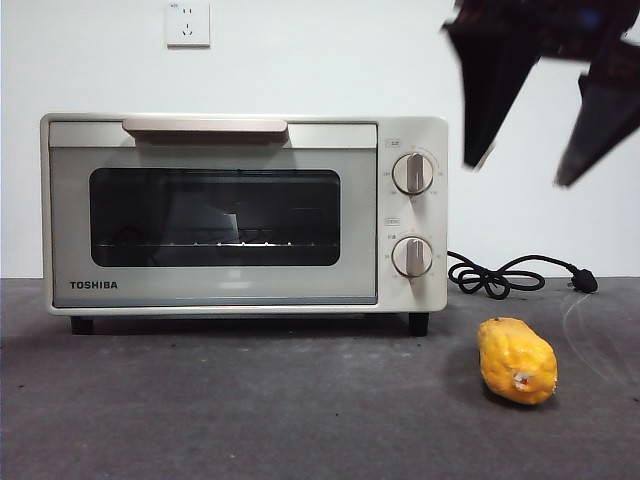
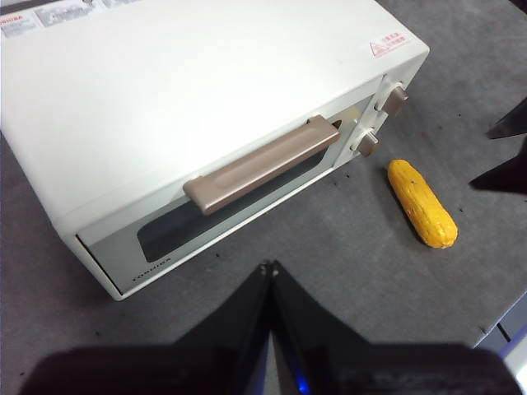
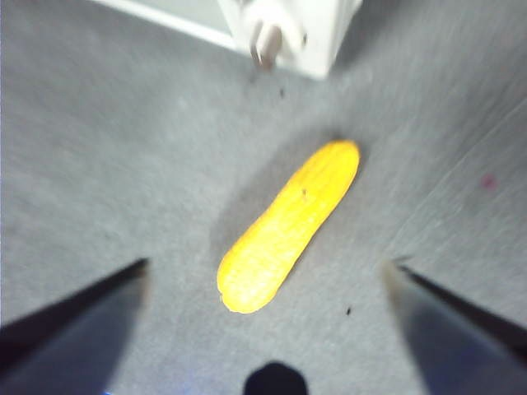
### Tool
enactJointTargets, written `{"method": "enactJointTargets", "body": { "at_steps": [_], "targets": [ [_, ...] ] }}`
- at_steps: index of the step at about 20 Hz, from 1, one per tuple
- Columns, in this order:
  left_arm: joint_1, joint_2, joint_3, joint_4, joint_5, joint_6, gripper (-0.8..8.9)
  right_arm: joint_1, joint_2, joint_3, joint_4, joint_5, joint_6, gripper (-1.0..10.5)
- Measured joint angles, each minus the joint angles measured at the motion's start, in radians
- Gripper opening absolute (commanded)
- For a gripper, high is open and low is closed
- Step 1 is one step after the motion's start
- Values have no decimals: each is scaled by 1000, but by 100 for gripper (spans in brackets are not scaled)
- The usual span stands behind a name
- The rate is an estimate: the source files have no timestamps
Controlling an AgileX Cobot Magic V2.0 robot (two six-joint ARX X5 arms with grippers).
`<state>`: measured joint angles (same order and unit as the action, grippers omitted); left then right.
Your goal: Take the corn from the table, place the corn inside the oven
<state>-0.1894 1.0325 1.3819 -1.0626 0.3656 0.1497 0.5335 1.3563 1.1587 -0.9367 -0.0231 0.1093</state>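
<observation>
The table (image 1: 250,410) fills the lower part of the front view, a dark grey mottled surface with bare room in front of the oven and around the corn. The oven (image 1: 240,215) stands at left and centre of the front view, its door shut, the beige handle (image 1: 205,125) across the top of the door; behind the dark glass only a wire rack shows. Two knobs (image 1: 413,173) sit one above the other at its right side, and a black cord (image 1: 510,273) trails off to the right behind it.

The right gripper (image 1: 530,165) hangs in the upper right of the front view, its jaws spread wide, holding nothing and clear of the table. In its wrist view the jaws stand either side of the corn without touching it.

The left gripper (image 2: 270,267) has its jaws pressed together, empty, above the table in front of the oven.

The corn (image 1: 516,360) lies on the table at lower right of the front view, near the oven's right front corner but apart from it.
</observation>
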Motion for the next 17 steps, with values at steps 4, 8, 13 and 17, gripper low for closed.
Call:
{"method": "enactJointTargets", "body": {
  "at_steps": [4,8,13,17],
  "targets": [
    [0,1,0,0,0,0,-6,3,93,1,-1,1,11,691],
    [0,2,0,0,0,0,-6,3,180,2,10,1,11,690],
    [0,2,0,-9,0,0,-6,3,290,3,18,-4,11,689],
    [0,2,0,-19,0,0,-6,3,339,3,31,-9,11,686]
  ]
}}
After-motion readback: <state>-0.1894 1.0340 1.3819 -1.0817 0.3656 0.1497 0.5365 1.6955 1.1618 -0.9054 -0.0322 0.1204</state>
